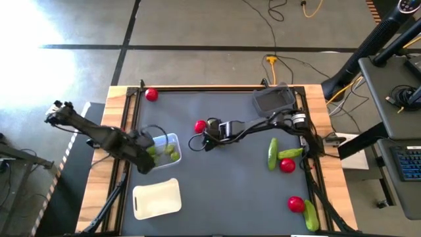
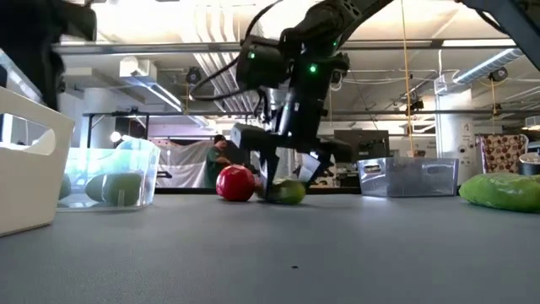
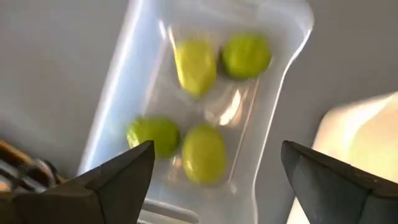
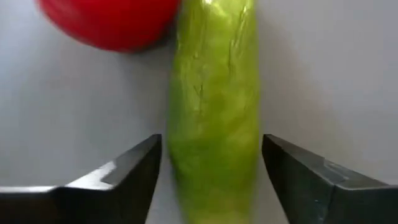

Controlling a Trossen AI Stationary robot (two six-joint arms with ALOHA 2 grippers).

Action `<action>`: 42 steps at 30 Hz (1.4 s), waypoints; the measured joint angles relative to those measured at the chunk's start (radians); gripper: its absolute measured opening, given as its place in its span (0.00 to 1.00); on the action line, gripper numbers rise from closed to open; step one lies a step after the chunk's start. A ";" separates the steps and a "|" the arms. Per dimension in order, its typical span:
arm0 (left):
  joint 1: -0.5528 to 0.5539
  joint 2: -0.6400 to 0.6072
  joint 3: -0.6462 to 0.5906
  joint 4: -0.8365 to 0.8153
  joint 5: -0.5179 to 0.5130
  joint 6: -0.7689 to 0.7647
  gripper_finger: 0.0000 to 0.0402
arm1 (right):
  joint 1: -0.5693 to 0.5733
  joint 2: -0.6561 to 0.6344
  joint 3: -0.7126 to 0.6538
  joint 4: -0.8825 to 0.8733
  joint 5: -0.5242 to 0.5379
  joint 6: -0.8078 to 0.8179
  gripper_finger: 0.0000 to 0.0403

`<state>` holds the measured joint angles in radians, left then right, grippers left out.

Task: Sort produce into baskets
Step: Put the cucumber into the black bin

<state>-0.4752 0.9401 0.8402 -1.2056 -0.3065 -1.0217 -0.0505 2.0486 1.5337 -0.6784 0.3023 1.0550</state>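
My right gripper (image 1: 208, 133) is open and low over the mat's middle. Its fingers stand on either side of a bright green cucumber (image 4: 214, 112) that lies on the mat, its far end beside a red tomato (image 4: 112, 22). The low view shows the cucumber (image 2: 289, 192) and the tomato (image 2: 235, 183) under the gripper (image 2: 288, 179). My left gripper (image 3: 217, 152) is open and empty above the clear basket (image 1: 172, 139), which holds several limes (image 3: 202, 152).
The dark grey basket (image 1: 273, 100) stands at the far right and the cream-white basket (image 1: 156, 199) near the left front. Two cucumbers (image 1: 272, 153) and a tomato (image 1: 287, 165) lie at the right, another tomato (image 1: 296, 204) and cucumber (image 1: 310, 216) near the front right, and one tomato (image 1: 151, 95) at the far left.
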 joint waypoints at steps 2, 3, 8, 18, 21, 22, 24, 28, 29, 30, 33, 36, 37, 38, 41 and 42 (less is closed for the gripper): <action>-0.003 -0.046 0.047 -0.005 -0.081 0.005 0.83 | 0.000 0.003 0.000 -0.022 0.012 0.027 0.56; -0.003 -0.069 0.067 0.007 -0.127 0.013 0.83 | -0.001 0.002 0.000 -0.023 0.013 0.031 0.51; -0.003 -0.153 0.101 0.214 -0.303 0.133 0.81 | -0.026 -0.078 -0.001 -0.118 0.012 0.022 0.36; 0.138 -0.127 0.075 0.524 -0.313 0.380 0.81 | -0.333 -0.491 -0.112 -0.486 0.248 0.275 0.36; 0.237 -0.110 0.075 0.567 -0.269 0.414 0.81 | -0.457 -0.516 -0.222 -0.408 0.175 0.382 0.36; 0.265 -0.109 0.075 0.591 -0.244 0.431 0.81 | -0.483 -0.519 -0.254 -0.359 0.171 0.416 0.36; 0.314 -0.109 0.075 0.627 -0.197 0.463 0.81 | -0.519 -0.522 -0.306 -0.270 0.158 0.496 0.36; 0.376 -0.113 0.075 0.633 -0.137 0.481 0.81 | -0.568 -0.496 -0.382 -0.259 0.142 0.752 0.36; 0.382 -0.117 0.075 0.631 -0.130 0.481 0.81 | -0.580 -0.492 -0.399 -0.258 0.141 0.812 0.36; 0.382 -0.119 0.075 0.627 -0.130 0.479 0.81 | -0.596 -0.489 -0.417 -0.256 0.140 0.862 0.36; 0.381 -0.123 0.075 0.626 -0.129 0.464 0.81 | -0.649 -0.473 -0.465 -0.196 0.133 0.894 0.37; 0.381 -0.129 0.075 0.625 -0.130 0.447 0.81 | -0.691 -0.459 -0.483 -0.086 0.118 0.851 0.41; 0.381 -0.130 0.075 0.621 -0.130 0.442 0.81 | -0.702 -0.456 -0.486 -0.062 0.107 0.858 0.42; 0.381 -0.131 0.075 0.616 -0.129 0.437 0.81 | -0.710 -0.454 -0.488 -0.049 0.105 0.862 0.44; 0.381 -0.138 0.075 0.584 -0.129 0.419 0.81 | -0.731 -0.450 -0.483 -0.025 0.098 0.843 0.48; 0.381 -0.142 0.075 0.576 -0.130 0.411 0.81 | -0.735 -0.451 -0.477 -0.021 0.099 0.834 0.50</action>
<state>-0.0940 0.7981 0.9157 -0.6295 -0.4360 -0.6105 -0.7858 1.5977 1.0562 -0.6995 0.4017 1.8889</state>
